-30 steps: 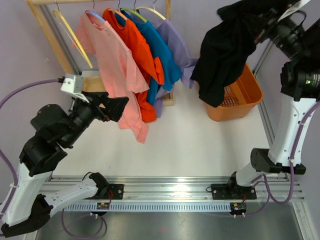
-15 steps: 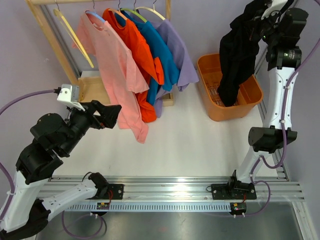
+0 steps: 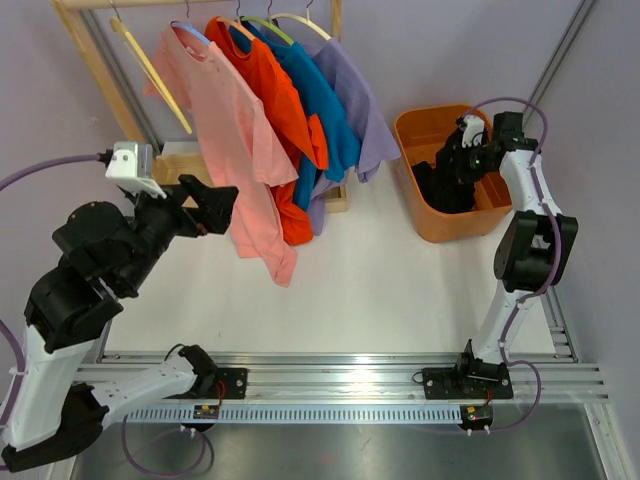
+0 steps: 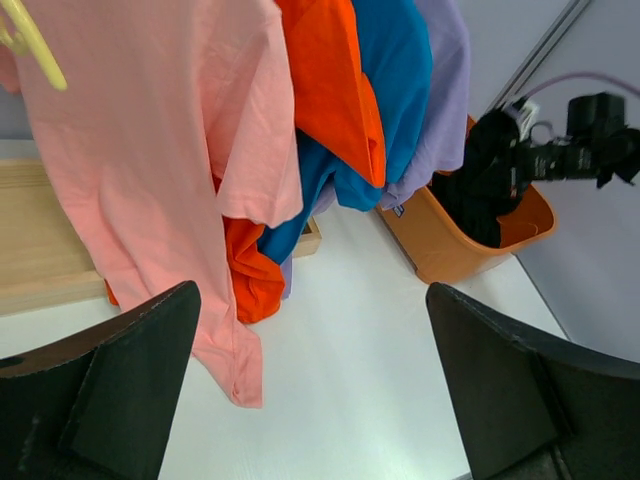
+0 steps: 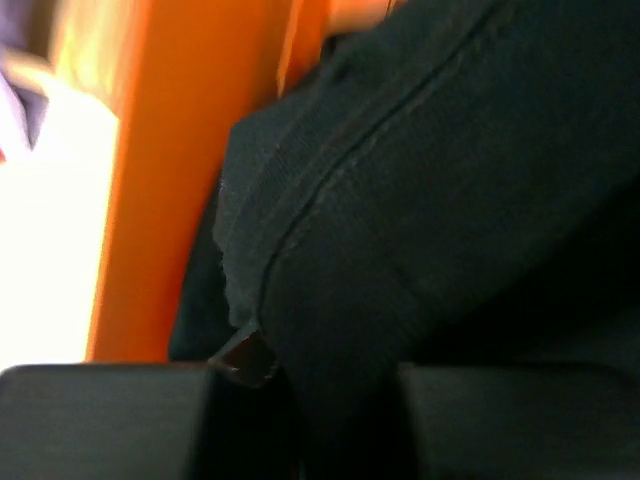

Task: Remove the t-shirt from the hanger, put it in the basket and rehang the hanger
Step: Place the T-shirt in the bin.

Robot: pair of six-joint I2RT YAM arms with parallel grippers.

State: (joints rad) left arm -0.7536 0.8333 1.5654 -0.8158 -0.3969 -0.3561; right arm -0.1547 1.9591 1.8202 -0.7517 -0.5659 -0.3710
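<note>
Inside the orange basket (image 3: 462, 226), the right gripper (image 3: 456, 168) pinches the black t-shirt (image 3: 437, 190).

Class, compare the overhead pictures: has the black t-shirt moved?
Yes. The black t-shirt has dropped from above the orange basket down into it.

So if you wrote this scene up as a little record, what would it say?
rack: pink t-shirt, orange t-shirt, blue t-shirt and lavender t-shirt on hangers; one bare yellow hanger at the left
basket: orange, right of the rack, black t-shirt inside
left tool: open, facing the pink t-shirt, holding nothing
right tool: down in the basket against the black t-shirt; grip unclear
</note>
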